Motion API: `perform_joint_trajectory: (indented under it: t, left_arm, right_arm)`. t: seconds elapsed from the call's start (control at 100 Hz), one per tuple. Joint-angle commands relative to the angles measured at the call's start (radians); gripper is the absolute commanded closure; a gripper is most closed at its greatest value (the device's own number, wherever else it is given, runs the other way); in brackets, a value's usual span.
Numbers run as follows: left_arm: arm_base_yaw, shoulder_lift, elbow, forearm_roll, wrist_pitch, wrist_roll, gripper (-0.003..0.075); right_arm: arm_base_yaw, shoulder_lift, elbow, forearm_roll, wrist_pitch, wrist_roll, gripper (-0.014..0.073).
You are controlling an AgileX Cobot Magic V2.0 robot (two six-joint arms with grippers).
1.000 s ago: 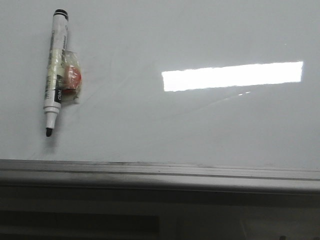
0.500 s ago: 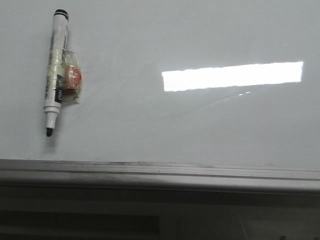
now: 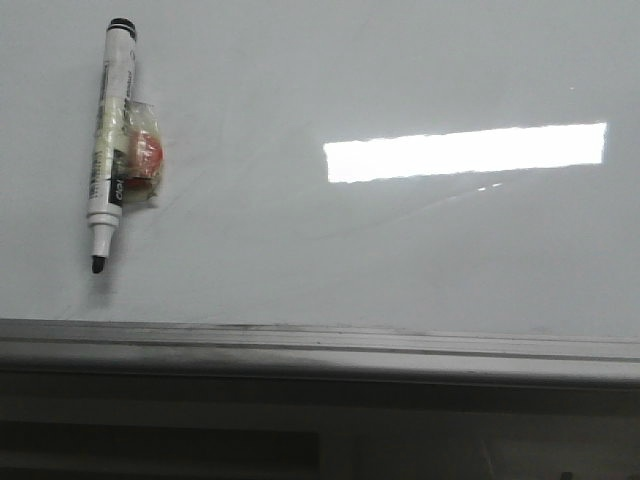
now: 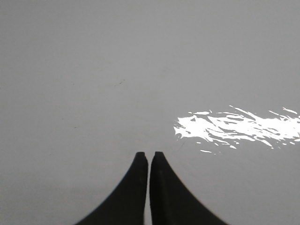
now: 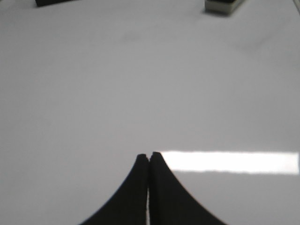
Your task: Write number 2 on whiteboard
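Both grippers present with nothing between their fingers: the left gripper (image 4: 149,154) shows two dark tapered fingers with a narrow gap between the tips over bare glossy board, and the right gripper (image 5: 149,155) has its fingers pressed together, tips in contact, no object held. Neither gripper appears in the front view. Whiteboard (image 3: 400,260) fills most of the front view, glossy white-grey with faint curved smudges, a bright rectangular light reflection (image 3: 465,152) right of centre, and a grey metal bottom rail (image 3: 320,345) running the full width along its lower edge. No drawn digit is visible on the board surface in any view. A marker (image 3: 110,145) lies on the board at the far left of the front view, black end cap toward the top, exposed dark nib pointing down toward the rail but well apart from it. Just beside its barrel, touching it on the right, sits a small clear wrapping with something orange-red inside (image 3: 145,158); its nature cannot be determined. In the right wrist view, two blurred items sit at the far edge of the board: a dark block (image 5: 58,2) and a pale box-like object (image 5: 224,5), neither identifiable.
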Motion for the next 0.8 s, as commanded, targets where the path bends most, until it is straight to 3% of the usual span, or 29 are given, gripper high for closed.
perform_joint_trajectory:
  t: [0.0, 0.07, 0.23, 0.37, 0.52, 0.57, 0.69, 0.79]
  left_arm:
    - [-0.001, -0.026, 0.008, -0.041, -0.076, -0.009, 0.0740]
    - [-0.001, -0.016, -0.028, -0.041, -0.046, -0.009, 0.0740]
    - [0.017, 0.108, -0.182, 0.056, 0.046, -0.009, 0.0740]
    - [0.017, 0.243, -0.274, 0.057, 0.054, -0.009, 0.0739]
    - [-0.005, 0.327, -0.332, 0.024, 0.120, -0.009, 0.0731]
    - [-0.025, 0.337, -0.335, 0.005, 0.123, -0.009, 0.0696]
    - [-0.073, 0.346, -0.331, -0.035, 0.086, -0.009, 0.0528]
    - [-0.100, 0.358, -0.313, -0.038, -0.019, -0.009, 0.0472]
  right_arm:
    - [-0.006, -0.020, -0.037, 0.010, 0.144, 0.052, 0.0654]
    - [-0.006, 0.002, -0.106, 0.055, 0.340, 0.057, 0.0653]
    - [-0.006, 0.146, -0.253, 0.069, 0.492, 0.055, 0.0653]
    - [-0.006, 0.289, -0.310, 0.125, 0.505, 0.055, 0.0654]
    - [-0.006, 0.366, -0.309, 0.274, 0.430, 0.055, 0.0652]
    - [-0.006, 0.377, -0.309, 0.295, 0.416, 0.055, 0.0650]
    - [-0.006, 0.384, -0.309, 0.295, 0.410, 0.055, 0.0638]
    - [-0.006, 0.384, -0.301, 0.297, 0.408, 0.055, 0.0638]
